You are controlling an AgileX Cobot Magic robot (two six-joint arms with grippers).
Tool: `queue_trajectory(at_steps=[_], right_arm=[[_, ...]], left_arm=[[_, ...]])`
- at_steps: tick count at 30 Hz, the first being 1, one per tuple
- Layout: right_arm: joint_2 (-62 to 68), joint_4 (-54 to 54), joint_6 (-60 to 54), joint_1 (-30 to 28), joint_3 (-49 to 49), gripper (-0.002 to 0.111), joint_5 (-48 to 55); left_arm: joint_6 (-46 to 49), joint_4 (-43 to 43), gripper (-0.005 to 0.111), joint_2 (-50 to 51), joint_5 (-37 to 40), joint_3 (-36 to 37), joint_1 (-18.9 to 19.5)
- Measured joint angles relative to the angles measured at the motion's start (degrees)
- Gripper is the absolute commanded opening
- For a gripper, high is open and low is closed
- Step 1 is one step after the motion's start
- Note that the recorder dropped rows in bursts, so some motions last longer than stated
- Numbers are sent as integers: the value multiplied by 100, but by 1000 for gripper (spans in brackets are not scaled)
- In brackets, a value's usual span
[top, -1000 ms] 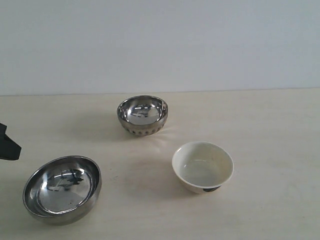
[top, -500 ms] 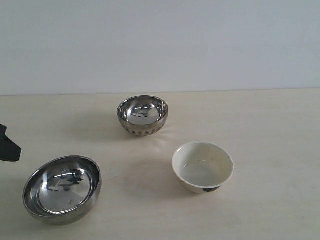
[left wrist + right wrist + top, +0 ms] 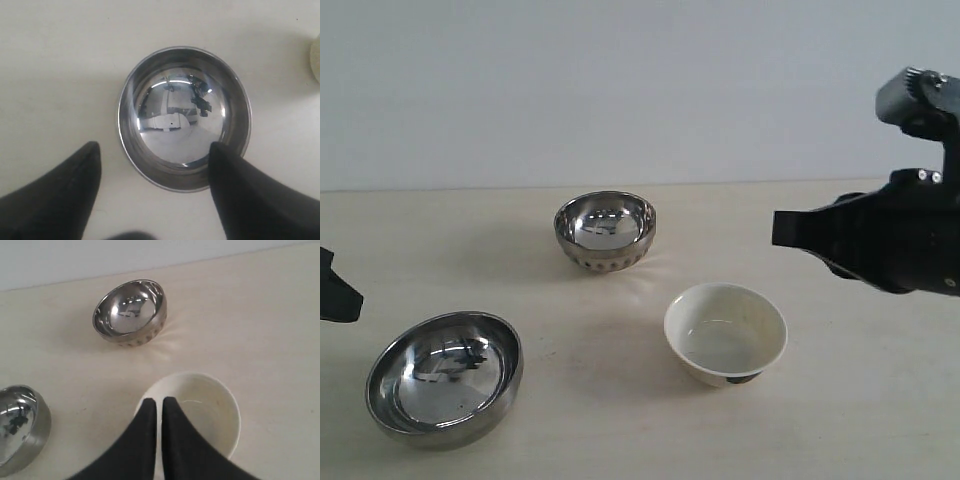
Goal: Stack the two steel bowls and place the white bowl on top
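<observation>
The wider plain steel bowl (image 3: 444,378) sits at the front left, and the smaller steel bowl (image 3: 605,230) with the dotted band stands further back. Right of the middle is the white bowl (image 3: 725,333), with a dark mark near its base. In the left wrist view my left gripper (image 3: 154,146) hangs open above the wide bowl (image 3: 184,117), one finger (image 3: 240,190) overlapping the rim. My right gripper (image 3: 782,230) is held in the air to the right of the white bowl. Its fingers are shut on nothing, and their tips (image 3: 159,400) overlap the white bowl's (image 3: 205,410) rim.
All three bowls are empty and stand apart on the pale tabletop (image 3: 880,400). A plain wall (image 3: 640,90) closes the back edge. Only a dark tip of the left gripper (image 3: 335,295) shows at the exterior view's left edge.
My right arm has come into the exterior view from the right, where nothing showed before. The bowls and the left gripper tip have not moved.
</observation>
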Motion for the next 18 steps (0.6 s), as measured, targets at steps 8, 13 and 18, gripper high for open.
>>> queue_trajectory(at_steps=[8, 13, 18], right_arm=[[623, -196, -616, -545, -1245, 14, 1330], [1030, -415, -630, -1383, -2219, 51, 2640], [1210, -474, -640, -1668, -2720, 50, 2972]], left_arm=[[-37, 0, 59, 529, -33, 0, 0], [-37, 0, 59, 760, -235, -62, 0], [-25, 0, 59, 805, -465, -70, 0]])
